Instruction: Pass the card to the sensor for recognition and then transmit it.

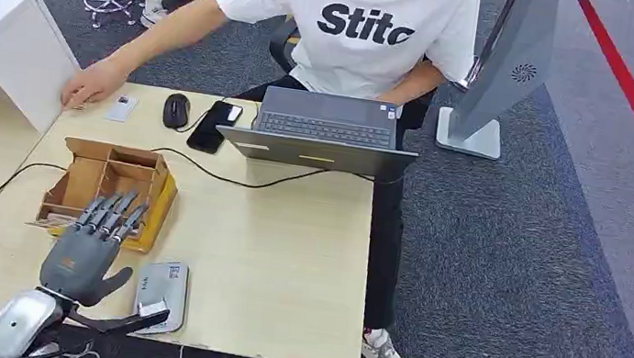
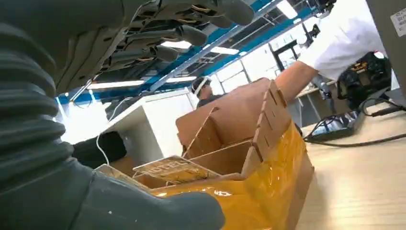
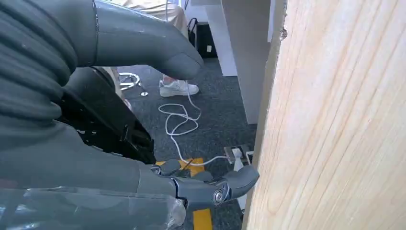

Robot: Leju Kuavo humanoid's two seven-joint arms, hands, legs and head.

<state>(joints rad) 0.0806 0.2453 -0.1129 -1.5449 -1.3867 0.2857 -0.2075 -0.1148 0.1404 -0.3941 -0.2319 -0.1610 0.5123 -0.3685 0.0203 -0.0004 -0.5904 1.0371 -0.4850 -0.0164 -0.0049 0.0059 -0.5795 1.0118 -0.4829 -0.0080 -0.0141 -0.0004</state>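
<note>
A brown cardboard box point(image 1: 156, 178) with dividers stands on the near left of the wooden table point(image 1: 285, 249). In the left wrist view a card point(image 2: 174, 167) printed with letters sits tilted on the near rim of the box point(image 2: 277, 158), sticking out above the compartment. My left hand point(image 1: 90, 246) hovers at the box's near edge, its fingers point(image 2: 182, 33) straight and spread above the card, holding nothing. The grey sensor point(image 1: 161, 293) lies flat just right of that hand by the table's front edge. My right hand point(image 3: 95, 120) hangs below and beside the table edge point(image 3: 335, 120), fingers apart and empty.
A person in a white shirt sits behind an open laptop point(image 1: 324, 129), one hand point(image 1: 94, 83) reaching to the far left by a small card point(image 1: 122, 107). A mouse point(image 1: 176, 110), a phone point(image 1: 214, 124) and a black cable point(image 1: 230, 177) lie nearby. A white cabinet point(image 1: 8, 36) stands left.
</note>
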